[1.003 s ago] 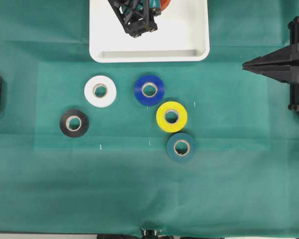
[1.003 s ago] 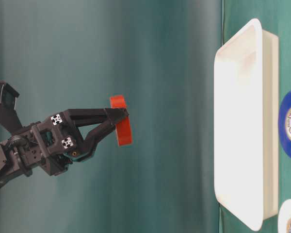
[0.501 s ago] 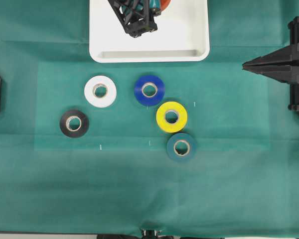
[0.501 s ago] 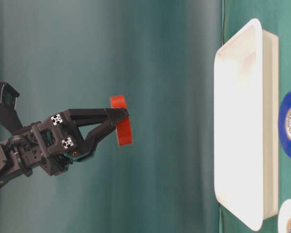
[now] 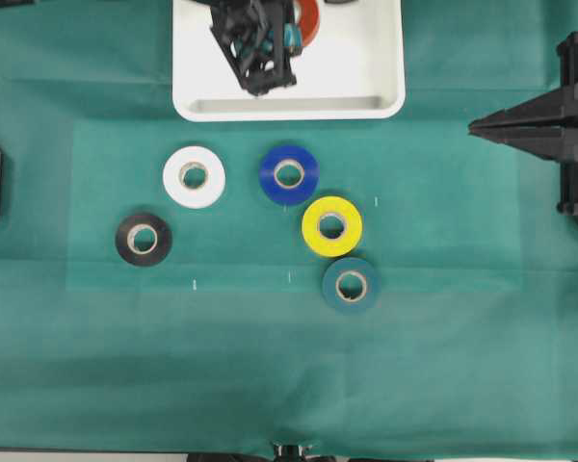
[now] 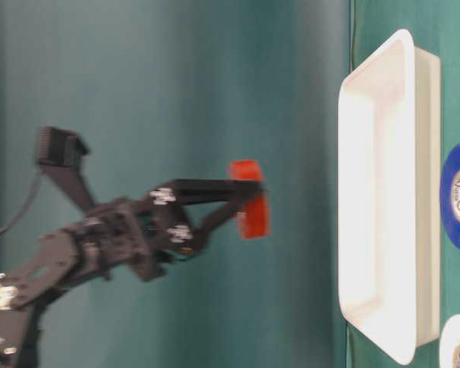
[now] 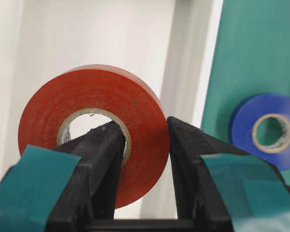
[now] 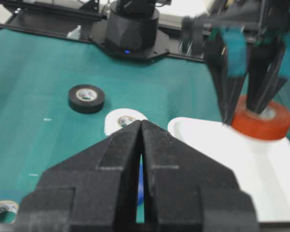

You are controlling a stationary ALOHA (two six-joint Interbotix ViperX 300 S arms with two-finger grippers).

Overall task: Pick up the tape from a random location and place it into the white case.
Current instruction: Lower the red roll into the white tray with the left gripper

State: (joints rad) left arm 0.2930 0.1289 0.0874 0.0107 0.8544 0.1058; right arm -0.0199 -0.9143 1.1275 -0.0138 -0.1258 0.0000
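From above, we find the left tool [image 5: 291, 37] over the white case [image 5: 376, 91] at the table's far edge, the tape [image 5: 308, 19] peeking out orange-red beside its black frame. On the green cloth nearer us lie a white roll [image 5: 194, 176], a blue roll [image 5: 289, 173], a yellow roll [image 5: 331, 225], a dark teal roll [image 5: 351, 284] touching it, and a black roll [image 5: 143, 239] (all flat, all outside the case). The right tool [image 5: 482, 125] sits at the table's right edge, well apart.

At table level, we see the left tool [image 6: 254, 207] clamped on the tape [image 6: 251, 208], which hangs clear of the white case [image 6: 402, 199], blurred.

In the left wrist view, one finger [image 7: 104, 159] sits inside the core of the tape [image 7: 94, 125], the other outside, white case [image 7: 183, 58] beneath.

From the right wrist, the right tool [image 8: 141, 130] has its jaws pressed together on nothing; beyond, the tape [image 8: 262, 120] hangs well above the case.
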